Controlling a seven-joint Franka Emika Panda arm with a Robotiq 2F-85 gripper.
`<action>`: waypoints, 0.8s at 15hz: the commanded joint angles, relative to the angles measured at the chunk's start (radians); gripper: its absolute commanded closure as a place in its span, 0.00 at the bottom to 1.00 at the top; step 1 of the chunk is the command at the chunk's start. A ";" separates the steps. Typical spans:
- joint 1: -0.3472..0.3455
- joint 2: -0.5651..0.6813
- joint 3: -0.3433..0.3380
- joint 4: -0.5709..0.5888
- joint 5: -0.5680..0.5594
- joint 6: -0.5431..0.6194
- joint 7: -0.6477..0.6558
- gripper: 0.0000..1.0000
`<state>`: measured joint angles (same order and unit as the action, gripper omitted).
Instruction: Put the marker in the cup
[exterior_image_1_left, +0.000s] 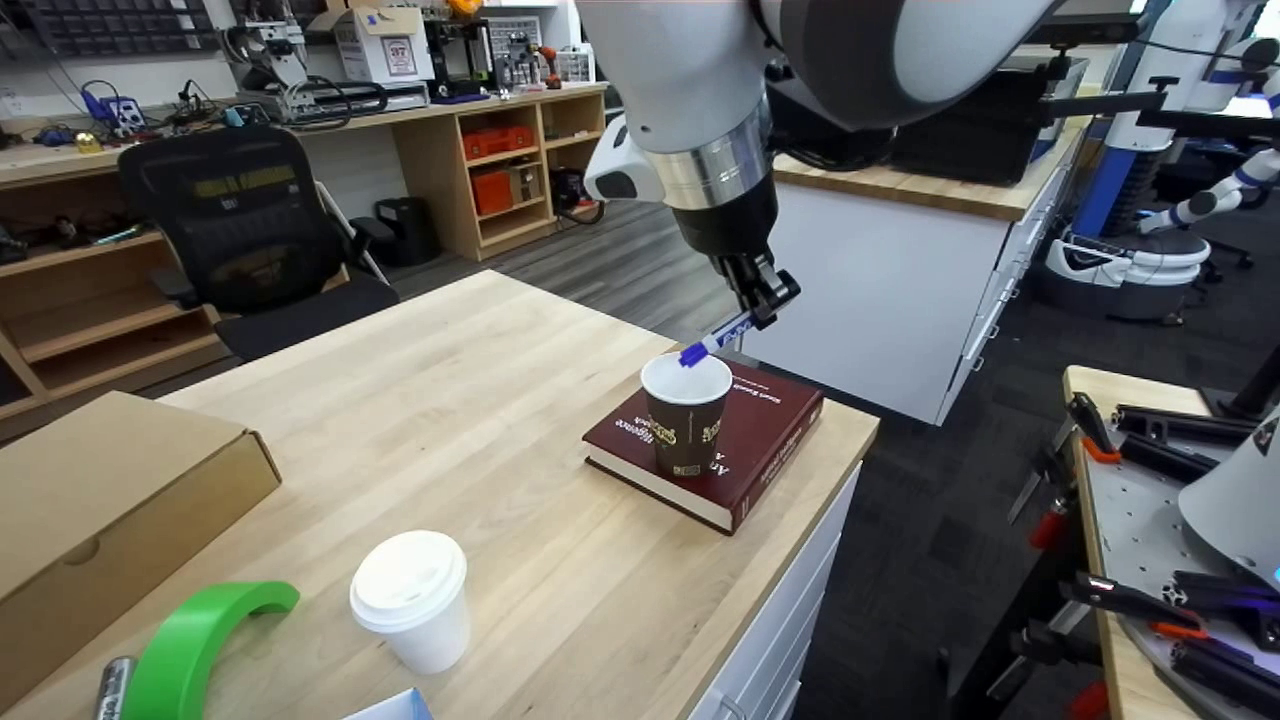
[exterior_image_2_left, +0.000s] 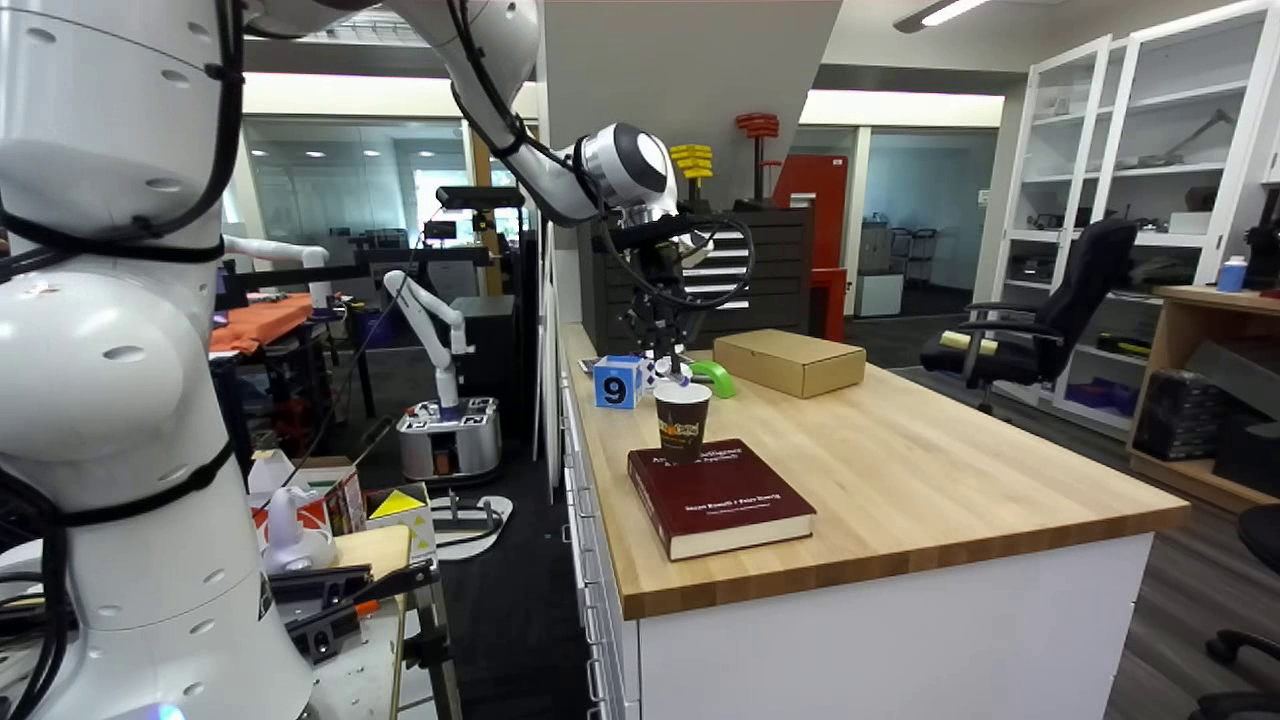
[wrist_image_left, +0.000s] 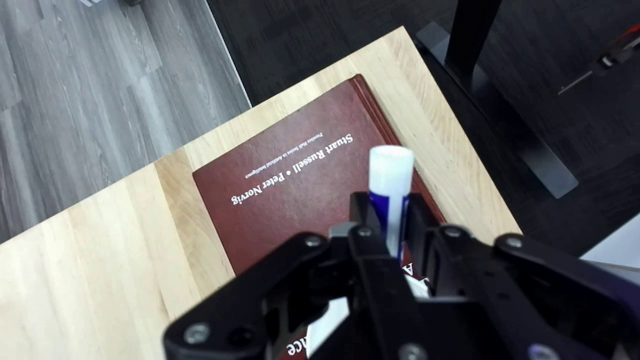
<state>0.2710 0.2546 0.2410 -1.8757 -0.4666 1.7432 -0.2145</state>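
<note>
The marker (exterior_image_1_left: 716, 340), white and blue with a purple-blue tip, is held slanted in my gripper (exterior_image_1_left: 768, 300). Its tip end is over the mouth of the cup (exterior_image_1_left: 688, 440), and I cannot tell whether the tip is below the rim. The cup is brown outside and pale inside, and stands upright on a dark red book. In an exterior view the cup (exterior_image_2_left: 682, 425) shows with my gripper (exterior_image_2_left: 660, 348) above and behind it. In the wrist view the marker (wrist_image_left: 391, 172) sits between both fingers (wrist_image_left: 390, 215); the cup (wrist_image_left: 327, 320) is mostly hidden behind them.
The red book (exterior_image_1_left: 775, 405) lies near the table's corner. A white lidded paper cup (exterior_image_1_left: 415, 600), a green arch (exterior_image_1_left: 190, 650) and a cardboard box (exterior_image_1_left: 130, 500) stand further along the table. A blue number block (exterior_image_2_left: 617, 382) shows in an exterior view.
</note>
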 joint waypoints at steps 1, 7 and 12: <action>0.041 0.102 0.002 0.135 -0.055 -0.124 -0.051 0.95; 0.090 0.245 -0.003 0.281 -0.109 -0.246 -0.139 0.95; 0.119 0.347 -0.006 0.381 -0.143 -0.324 -0.192 0.95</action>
<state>0.3639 0.5377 0.2427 -1.5856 -0.5810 1.4971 -0.3648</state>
